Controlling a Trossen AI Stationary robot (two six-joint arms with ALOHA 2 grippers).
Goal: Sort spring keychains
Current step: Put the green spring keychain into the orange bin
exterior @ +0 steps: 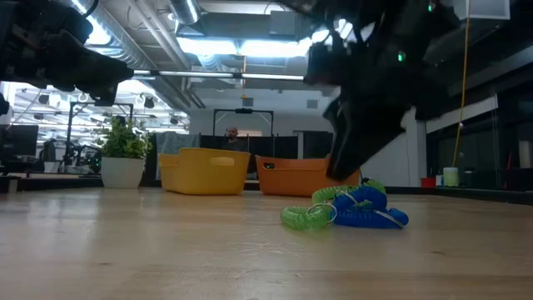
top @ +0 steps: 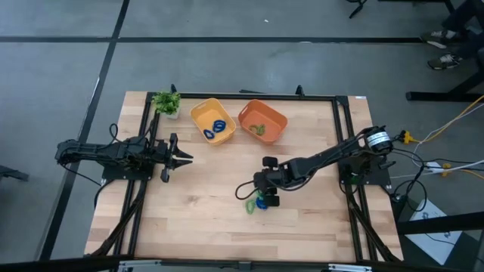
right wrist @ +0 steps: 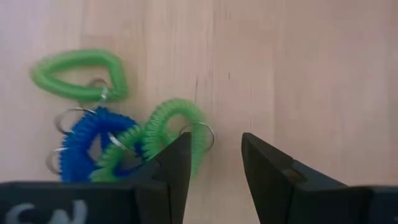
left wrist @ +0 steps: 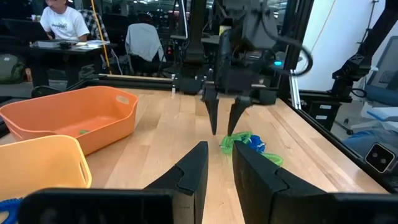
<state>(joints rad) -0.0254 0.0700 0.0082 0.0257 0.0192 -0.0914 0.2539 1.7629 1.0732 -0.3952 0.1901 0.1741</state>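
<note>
A small pile of spring keychains [top: 257, 202] lies on the wood: two blue coils [right wrist: 93, 143] and three green coils [right wrist: 78, 74] [right wrist: 174, 124], seen in the low view as a pile [exterior: 350, 208]. My right gripper [right wrist: 214, 140] is open and points down beside the nearest green coil, its fingers [left wrist: 214, 118] just above the table; no touch shows. More blue coils [top: 218, 128] lie in the yellow tray [top: 198, 113], and a green coil [top: 257, 130] lies in the orange tray [top: 276, 117]. My left gripper [top: 184, 157] waits, open, at the table's left.
A potted green sprig [top: 166, 102] stands at the far left corner beside the yellow tray. A dark frame rail [top: 249, 97] runs along the table's edges. Bare wood lies between the two arms and toward the near edge. A person [left wrist: 59, 22] sits at a desk beyond the table.
</note>
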